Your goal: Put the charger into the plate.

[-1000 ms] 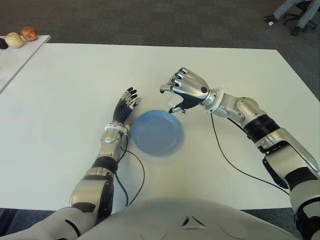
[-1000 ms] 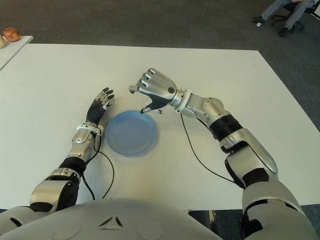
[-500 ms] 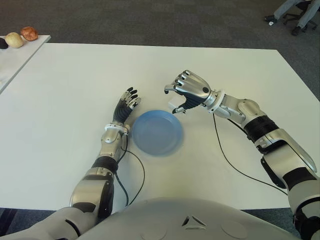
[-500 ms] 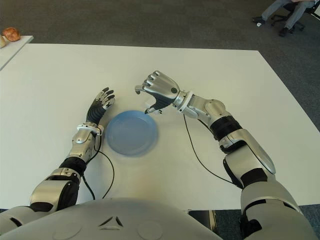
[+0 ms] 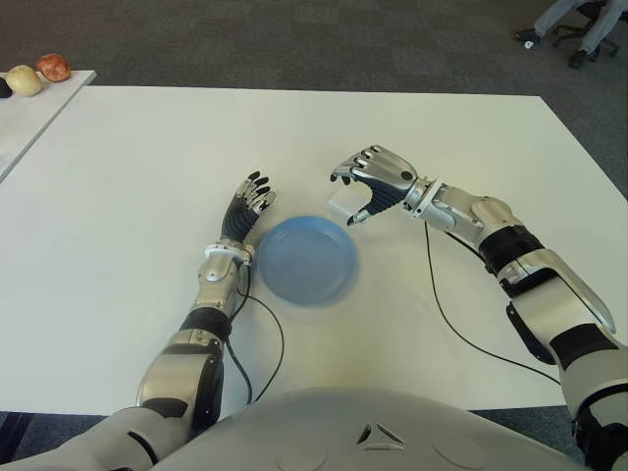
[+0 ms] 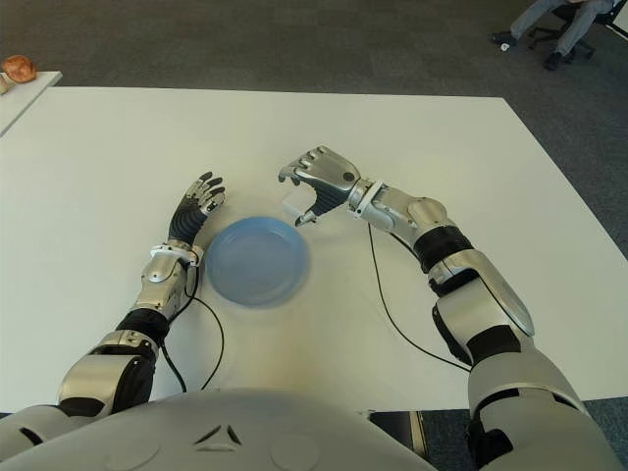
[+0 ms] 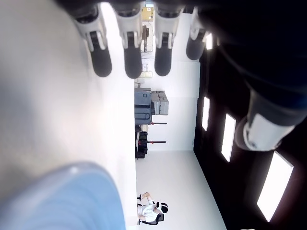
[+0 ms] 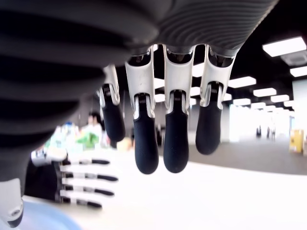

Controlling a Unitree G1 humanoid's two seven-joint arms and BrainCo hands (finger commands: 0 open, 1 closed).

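Observation:
A small white charger (image 5: 340, 205) lies on the white table (image 5: 128, 177) just beyond the far right rim of the blue plate (image 5: 306, 261). My right hand (image 5: 351, 196) arches over the charger, fingers on its far side and thumb on its near right side. The right wrist view shows the fingers (image 8: 156, 139) extended with nothing between them. The charger does not show in that view. My left hand (image 5: 251, 199) stands on its edge, mostly open, beside the plate's far left rim, its fingers (image 7: 127, 52) gently curled.
A thin black cable (image 5: 446, 319) trails from my right wrist over the table. Another cable (image 5: 265, 343) loops near my left forearm. A side table (image 5: 20, 108) at the far left carries fruit (image 5: 39, 73). A seated person's legs (image 5: 564, 15) show at the far right.
My right hand has come down and shifted a little right, from above the plate's far rim to just over the charger. Charger, plate and left hand have not moved.

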